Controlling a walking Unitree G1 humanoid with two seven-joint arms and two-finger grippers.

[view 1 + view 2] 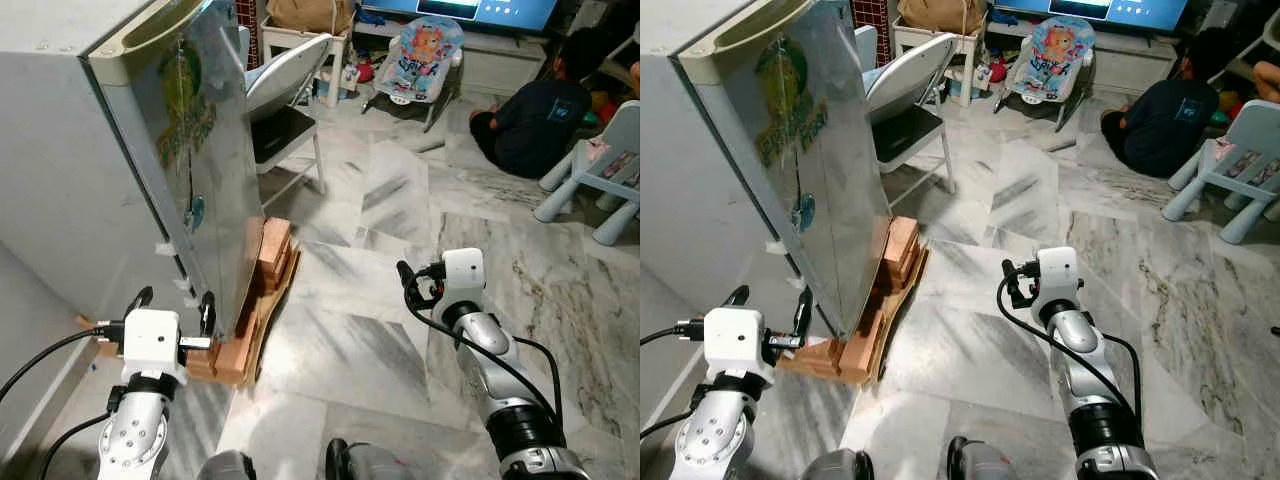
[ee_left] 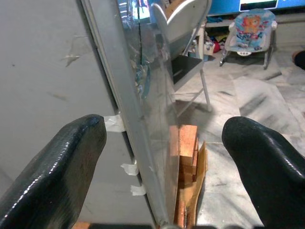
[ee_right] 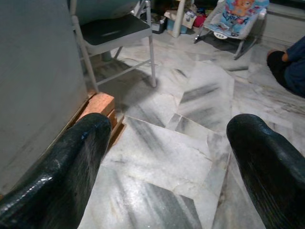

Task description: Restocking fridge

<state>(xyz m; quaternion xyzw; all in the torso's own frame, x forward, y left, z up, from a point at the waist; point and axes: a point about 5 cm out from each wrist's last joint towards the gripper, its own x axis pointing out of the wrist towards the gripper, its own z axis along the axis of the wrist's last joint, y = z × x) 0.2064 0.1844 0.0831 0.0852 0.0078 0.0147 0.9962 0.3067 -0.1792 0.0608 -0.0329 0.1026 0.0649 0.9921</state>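
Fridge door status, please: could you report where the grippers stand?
Left gripper open, straddling fridge door edge. Right gripper open, empty, over marble floor. Folding chair behind door.

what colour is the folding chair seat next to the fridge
Black seat, white frame; clearest in the right wrist view.

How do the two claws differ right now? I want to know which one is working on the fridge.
The left claw sits low at the fridge door, its fingers spread either side of the door's edge; the right claw hangs over bare marble floor, away from the fridge. The left points toward the door; the right points out across the floor. Both are open and hold nothing.
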